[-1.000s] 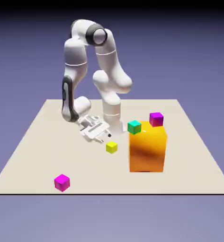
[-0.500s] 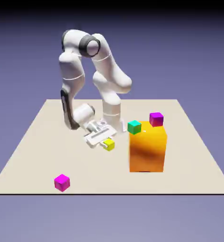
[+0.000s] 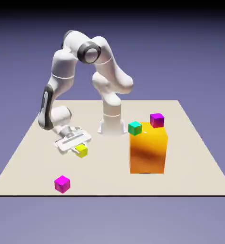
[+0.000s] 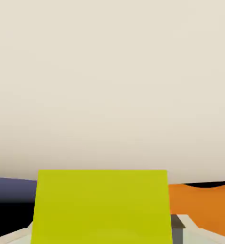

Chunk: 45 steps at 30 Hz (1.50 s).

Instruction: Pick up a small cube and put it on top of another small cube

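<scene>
- The small cube (image 3: 82,150) sits between the gripper (image 3: 79,147) fingers, left of the big block (image 3: 148,148).
- Two cubes (image 3: 135,127) (image 3: 156,120) rest on the block's top.
- Another cube (image 3: 62,183) lies on the table (image 3: 190,162), near left.

The exterior view looks down across the whole table (image 3: 33,143) from afar; the hand view sits tight behind the yellow cube (image 4: 102,205) (image 3: 82,151), sharing the orange block (image 4: 202,207) (image 3: 148,152)
</scene>
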Each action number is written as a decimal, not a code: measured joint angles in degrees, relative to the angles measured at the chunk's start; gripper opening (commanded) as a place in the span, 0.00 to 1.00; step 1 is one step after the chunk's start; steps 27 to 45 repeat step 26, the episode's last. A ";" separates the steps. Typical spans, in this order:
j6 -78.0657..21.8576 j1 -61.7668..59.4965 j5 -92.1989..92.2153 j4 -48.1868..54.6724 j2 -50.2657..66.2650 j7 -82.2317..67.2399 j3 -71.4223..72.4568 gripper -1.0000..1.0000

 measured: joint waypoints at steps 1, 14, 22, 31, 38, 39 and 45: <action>-1.22 1.07 0.25 2.08 1.06 1.12 -0.96 0.00; -17.15 14.97 3.45 29.07 14.90 15.67 -13.43 0.00; -21.98 23.41 7.11 40.04 22.14 21.66 -17.34 0.00; -22.68 22.84 6.43 40.43 21.90 21.82 -17.83 1.00; -22.68 22.84 6.43 40.43 21.90 21.82 -17.83 1.00; -22.68 22.84 6.43 40.43 21.90 21.82 -17.83 1.00; -22.68 22.84 6.43 40.43 21.90 21.82 -17.83 1.00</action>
